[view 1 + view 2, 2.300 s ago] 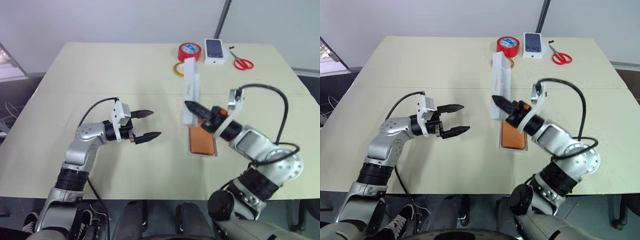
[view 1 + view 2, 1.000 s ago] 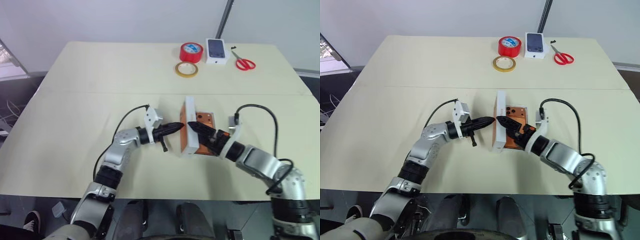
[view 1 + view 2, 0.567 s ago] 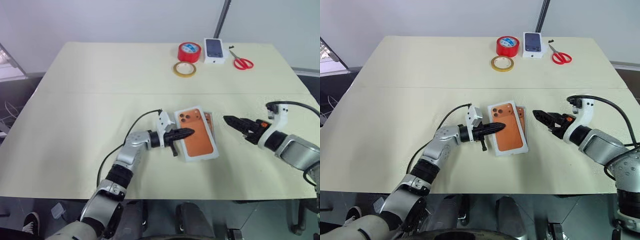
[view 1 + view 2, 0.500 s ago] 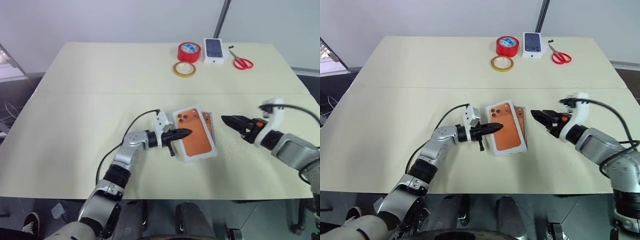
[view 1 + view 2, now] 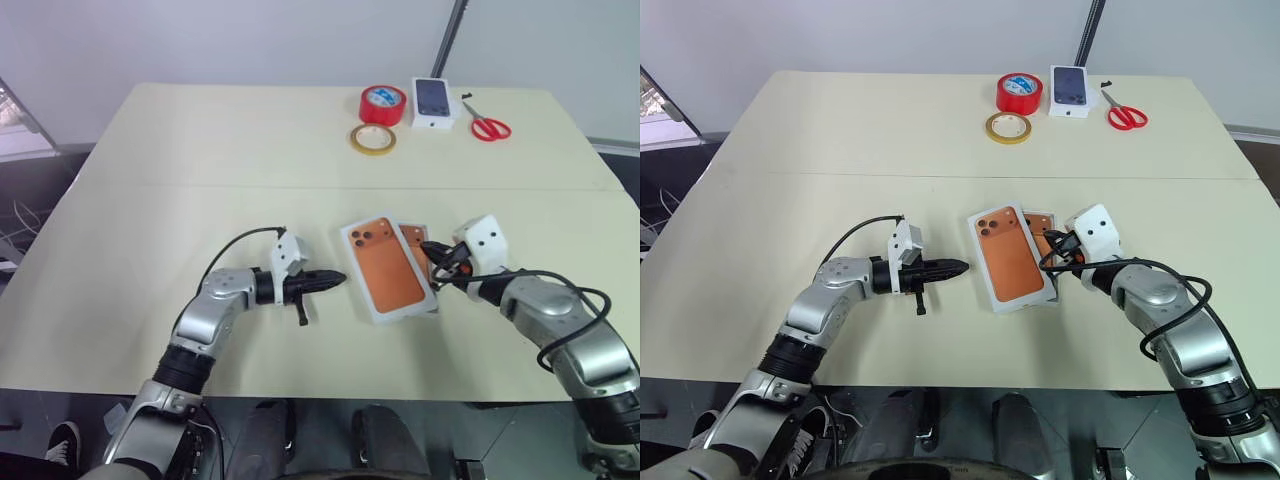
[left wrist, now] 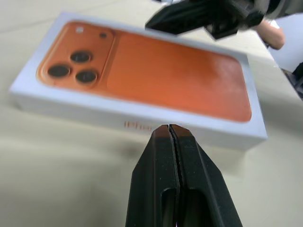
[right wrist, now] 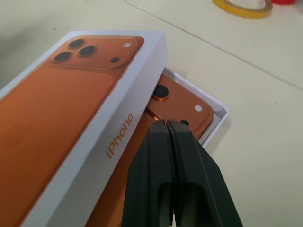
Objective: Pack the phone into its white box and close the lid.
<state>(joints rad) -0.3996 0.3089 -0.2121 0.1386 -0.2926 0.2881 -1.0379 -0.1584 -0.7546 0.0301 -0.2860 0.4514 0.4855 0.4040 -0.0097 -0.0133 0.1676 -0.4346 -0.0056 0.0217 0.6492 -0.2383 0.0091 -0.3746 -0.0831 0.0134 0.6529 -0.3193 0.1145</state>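
The lid, white-sided with an orange phone picture on top, lies flat and askew over the white box, covering most of it. The copper-orange phone rests in the box, and only a strip with its lenses shows beside the lid. My left gripper is shut and empty, its tips pointing at the lid's left long side just short of it. On the other side, my right gripper is shut and empty, with its tips over the uncovered strip of the box at the lid's right edge.
At the table's far edge stand a red tape roll, a yellow tape ring, a closed white box with a phone picture and red scissors. Bare tabletop lies to the left and in front.
The lid, on edge between the grippers a second ago, now lies flat over the box. My right gripper has shut, rolled and returned to the box. My left gripper has drawn back left.
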